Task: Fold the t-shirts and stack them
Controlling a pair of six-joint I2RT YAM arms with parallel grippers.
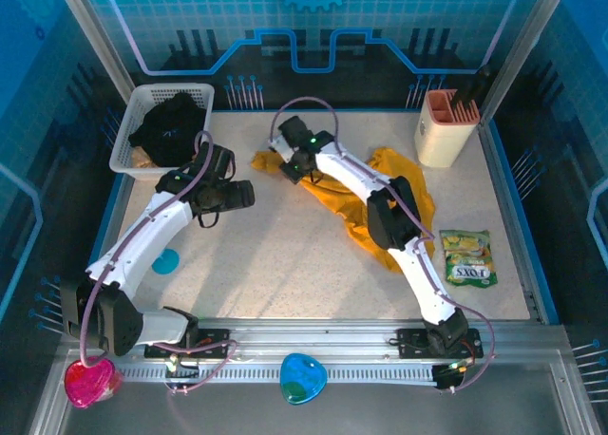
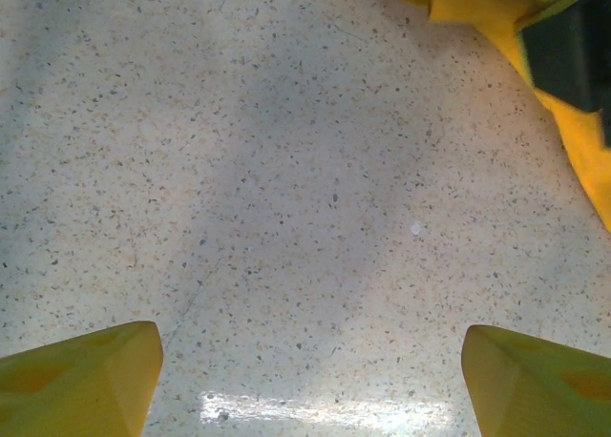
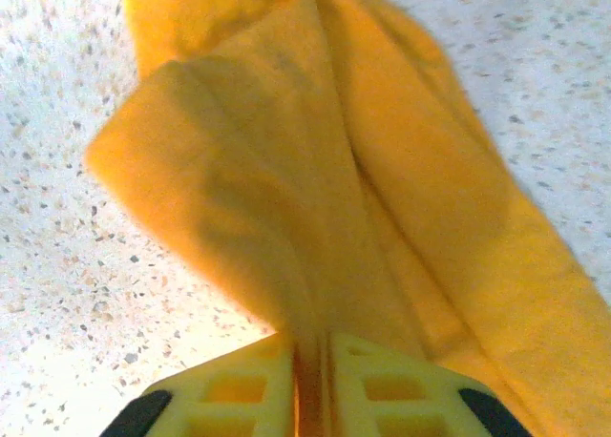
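Note:
The golden-yellow t-shirt (image 1: 399,186) lies crumpled across the back right of the table, partly hidden under my right arm. My right gripper (image 1: 282,158) is at its far-left end and is shut on a raised fold of the yellow t-shirt (image 3: 286,170), the cloth pinched between the fingertips (image 3: 239,389). The black t-shirt (image 1: 171,122) sits bunched in the white basket (image 1: 142,160) at the back left. My left gripper (image 1: 247,196) hovers open over bare table (image 2: 305,218), with nothing between its fingers (image 2: 86,380). An edge of the yellow t-shirt (image 2: 477,3) lies ahead of it.
A beige holder (image 1: 445,126) with dark tools stands at the back right. A green snack packet (image 1: 467,256) lies at the right. A blue disc (image 1: 166,261) sits under my left arm. Blue (image 1: 302,378) and pink (image 1: 90,380) heart shapes rest by the near rail.

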